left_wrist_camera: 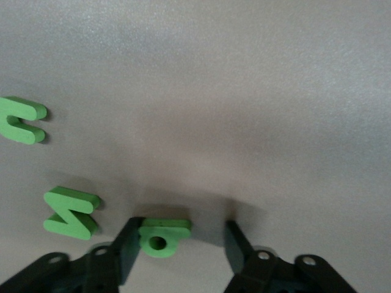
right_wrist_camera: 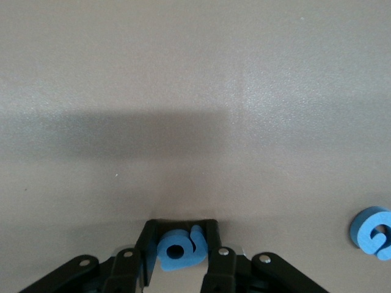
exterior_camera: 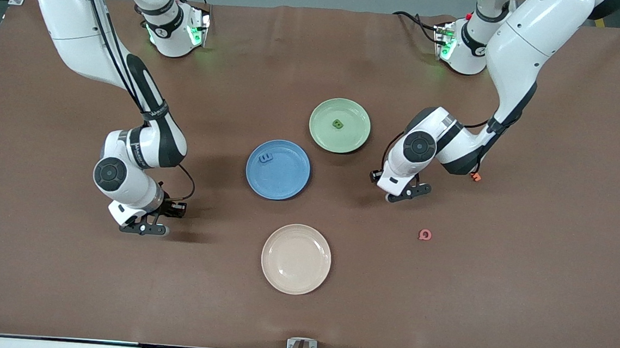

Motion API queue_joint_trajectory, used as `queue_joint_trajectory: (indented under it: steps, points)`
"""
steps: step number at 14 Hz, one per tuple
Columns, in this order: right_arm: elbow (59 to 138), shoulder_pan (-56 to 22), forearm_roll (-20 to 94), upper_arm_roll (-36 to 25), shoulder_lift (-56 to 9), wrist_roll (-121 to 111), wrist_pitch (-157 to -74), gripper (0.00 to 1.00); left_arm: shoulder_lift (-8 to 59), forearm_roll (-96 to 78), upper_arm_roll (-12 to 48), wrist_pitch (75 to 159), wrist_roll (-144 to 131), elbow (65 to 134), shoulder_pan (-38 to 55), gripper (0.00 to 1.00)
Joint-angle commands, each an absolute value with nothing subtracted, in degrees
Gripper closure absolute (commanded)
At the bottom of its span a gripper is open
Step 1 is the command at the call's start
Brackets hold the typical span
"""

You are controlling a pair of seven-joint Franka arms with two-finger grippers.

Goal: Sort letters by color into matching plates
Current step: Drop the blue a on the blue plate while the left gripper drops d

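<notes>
My left gripper (exterior_camera: 408,194) is down at the table toward the left arm's end, beside the blue plate (exterior_camera: 277,170). In the left wrist view it (left_wrist_camera: 182,231) stands open around a green letter (left_wrist_camera: 160,238) with a round hole. One finger (left_wrist_camera: 125,247) touches the letter and the other is apart. Two more green letters (left_wrist_camera: 72,212) (left_wrist_camera: 21,120) lie close by. My right gripper (exterior_camera: 145,229) is low toward the right arm's end, shut (right_wrist_camera: 181,235) on a blue letter (right_wrist_camera: 181,249). The pale green plate (exterior_camera: 356,139) holds a green letter (exterior_camera: 338,124). A blue letter (exterior_camera: 266,157) lies in the blue plate.
A cream plate (exterior_camera: 296,259) sits nearer the front camera than the blue plate. A pink letter (exterior_camera: 424,235) and an orange letter (exterior_camera: 475,177) lie toward the left arm's end. Another blue letter (right_wrist_camera: 372,232) lies near the right gripper.
</notes>
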State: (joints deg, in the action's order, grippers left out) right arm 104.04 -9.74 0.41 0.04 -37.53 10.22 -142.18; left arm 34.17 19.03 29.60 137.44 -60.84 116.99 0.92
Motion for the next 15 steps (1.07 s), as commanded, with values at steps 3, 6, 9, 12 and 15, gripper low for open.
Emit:
queue_joint_trajectory:
  steps: [3,6,9,12,15]
  points:
    - [102.8,-9.6,0.3,1.2,-36.3,15.4,-135.5,1.00,34.8,21.2,29.2,137.6,-62.1,117.2,0.5,0.62]
    - [103.0,-14.4,0.4,1.7,-34.1,27.4,-133.2,1.00,34.7,21.2,29.2,137.6,-62.1,117.1,0.5,0.78]
    - [102.8,-21.9,0.8,1.8,-33.1,43.3,-133.2,1.00,33.7,21.1,29.3,137.1,-62.4,116.8,0.5,0.79]
    - [102.5,-27.8,1.0,1.8,-33.1,55.1,-133.5,1.00,31.1,20.5,30.5,134.1,-63.6,116.9,0.7,0.79]
    - [102.2,-32.1,1.1,1.8,-33.2,63.3,-133.7,0.99,28.4,19.3,34.4,130.1,-66.9,116.7,0.5,0.79]
